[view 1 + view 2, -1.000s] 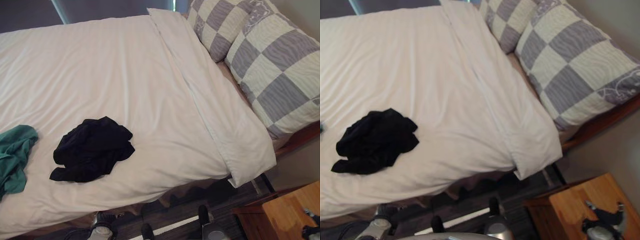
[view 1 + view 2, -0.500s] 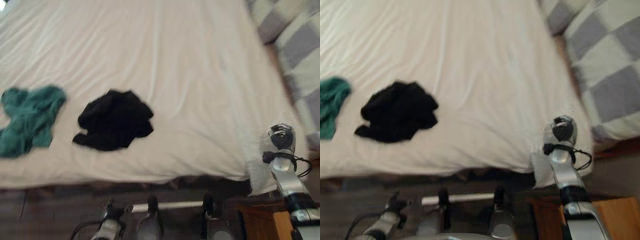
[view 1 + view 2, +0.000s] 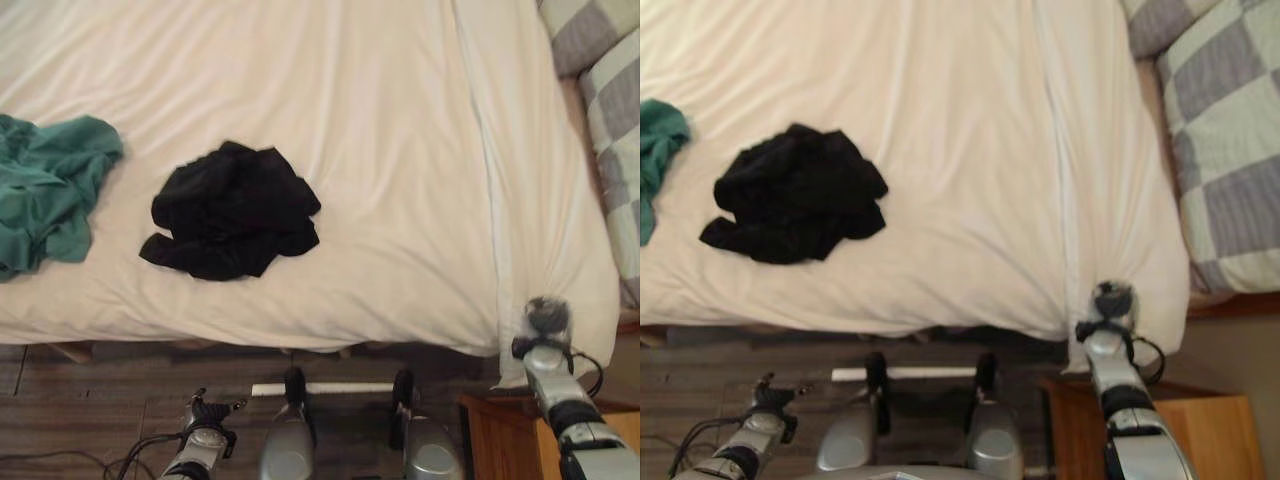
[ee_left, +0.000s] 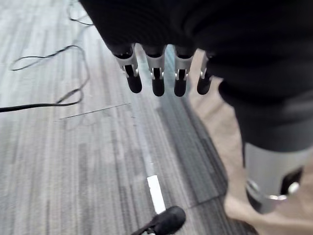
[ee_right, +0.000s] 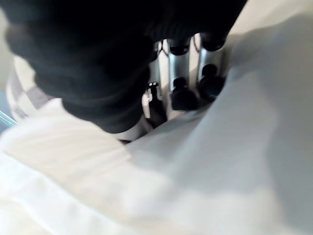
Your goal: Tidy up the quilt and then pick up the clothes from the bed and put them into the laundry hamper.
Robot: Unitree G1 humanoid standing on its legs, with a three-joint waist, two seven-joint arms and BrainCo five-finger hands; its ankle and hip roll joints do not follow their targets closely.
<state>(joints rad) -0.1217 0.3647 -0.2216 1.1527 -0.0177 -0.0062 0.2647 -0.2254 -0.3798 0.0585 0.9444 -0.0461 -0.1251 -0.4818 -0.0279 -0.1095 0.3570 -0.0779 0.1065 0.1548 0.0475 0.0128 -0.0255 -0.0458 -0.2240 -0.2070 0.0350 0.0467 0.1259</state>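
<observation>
We are looking down at a bedroom in a home. A bed (image 3: 300, 335) takes up most of what we see, spread with a white quilt (image 3: 330, 120) that reaches its near edge. At the bed's right end lie pillows (image 3: 1225, 120) in grey and pale checked covers. Loose clothes rest on the quilt: a black garment (image 3: 232, 210) near the near edge and a green garment (image 3: 45, 190) at the left. By the bed's near right corner stands a wooden nightstand (image 3: 1180, 435), and the floor (image 4: 73, 161) is grey streaked wood-look planking.
</observation>
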